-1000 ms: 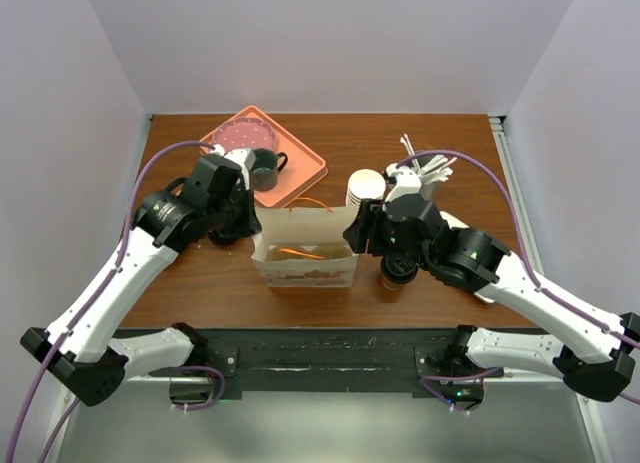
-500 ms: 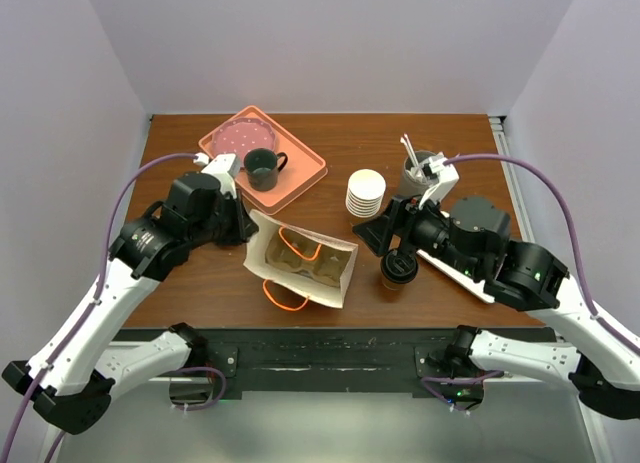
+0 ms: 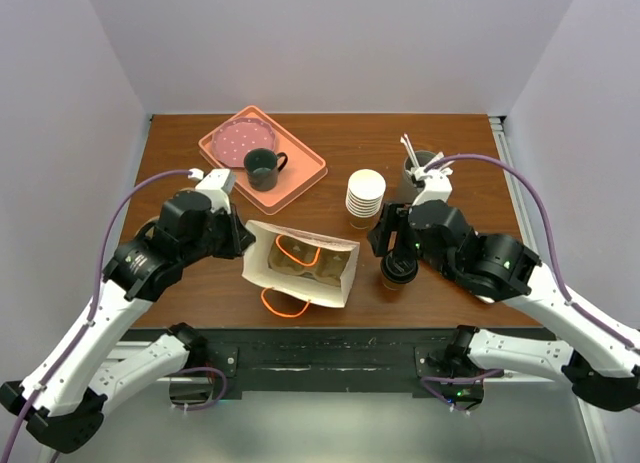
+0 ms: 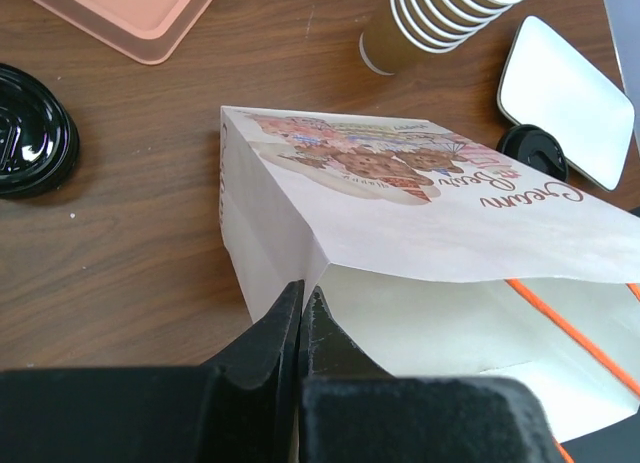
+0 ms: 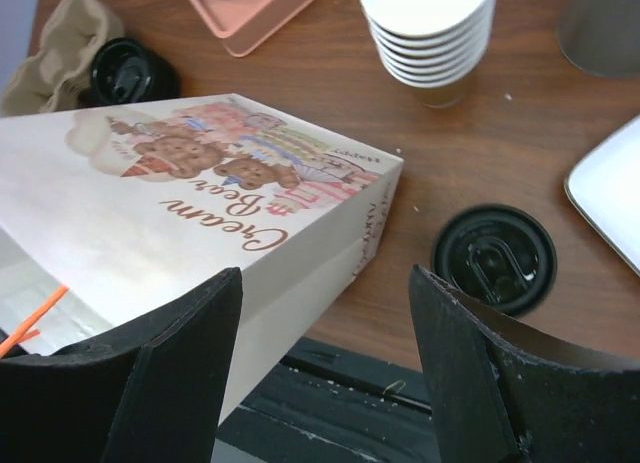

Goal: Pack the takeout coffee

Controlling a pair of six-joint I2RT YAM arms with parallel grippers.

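The takeout coffee (image 3: 398, 269) stands upright on the tabletop (image 3: 450, 143), black lid up, so its long axis is vertical. It is just right of the paper bag (image 3: 300, 273) and apart from it. The right pincer (image 5: 322, 283) hovers close above with its fingers spread wide and nothing between them. In the right wrist view the gap sits over the bag's printed corner, and the lid shows just beyond the right-hand finger (image 5: 470, 363), so the cup lies a little to the right of the pincer's centre line. The right arm is plainly the nearer one, and I judge that it must shift right before it drops over the lid. The left pincer (image 4: 301, 295) is closed tight on the bag's rim at the left corner of the mouth. It holds the bag tipped over, mouth turned toward the near edge and upward. Something brown shows inside between the orange handles, but I cannot tell what. Compared with a second ago, the bag no longer stands upright between the arms but lies tilted, dragged toward the near left by the left arm. The right pincer has let go of the bag's side and opened wider, and the coffee has not moved. The stack of white cups (image 3: 365, 195) stands behind it.
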